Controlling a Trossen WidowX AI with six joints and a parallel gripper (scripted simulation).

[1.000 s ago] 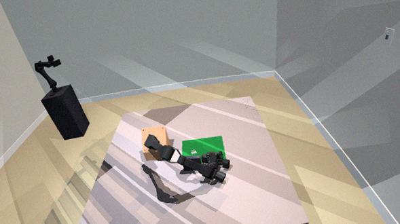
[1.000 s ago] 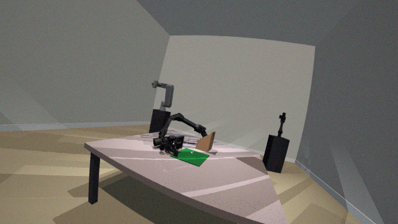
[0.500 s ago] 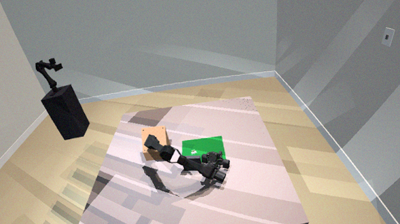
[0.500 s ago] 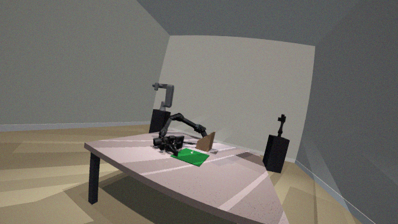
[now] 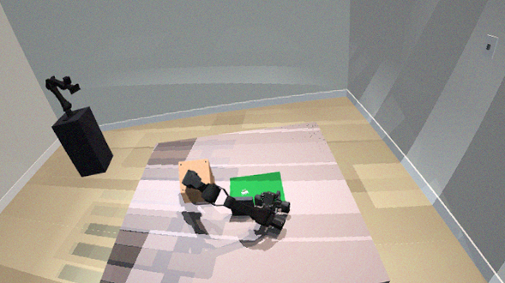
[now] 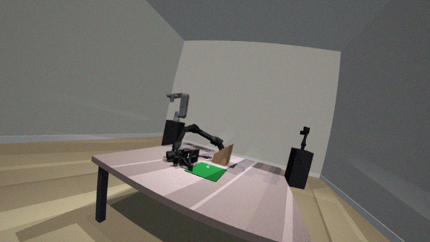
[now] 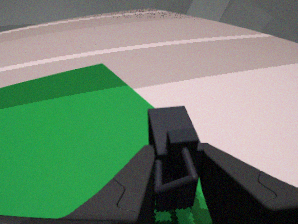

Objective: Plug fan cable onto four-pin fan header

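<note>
The green board (image 5: 257,182) (image 6: 205,174) (image 7: 60,150) lies flat on the table. My gripper (image 7: 175,153) (image 6: 191,168) is low over one corner of the board and shut on the black plug (image 7: 167,122). In the wrist view the plug stands between the two fingertips, its block-shaped top rising past them, with a loop-shaped part on the side towards the camera. The four-pin header is hidden beneath the plug and fingers, so how deep the plug sits cannot be told. The cable cannot be made out clearly.
A small white part (image 5: 244,192) (image 6: 208,166) is on the board. An orange-brown panel (image 5: 194,167) (image 6: 222,156) stands beside the board, behind the arm in the top view. A dark box (image 5: 240,216) lies at the board's edge under the arm. The table (image 5: 317,262) extends around them.
</note>
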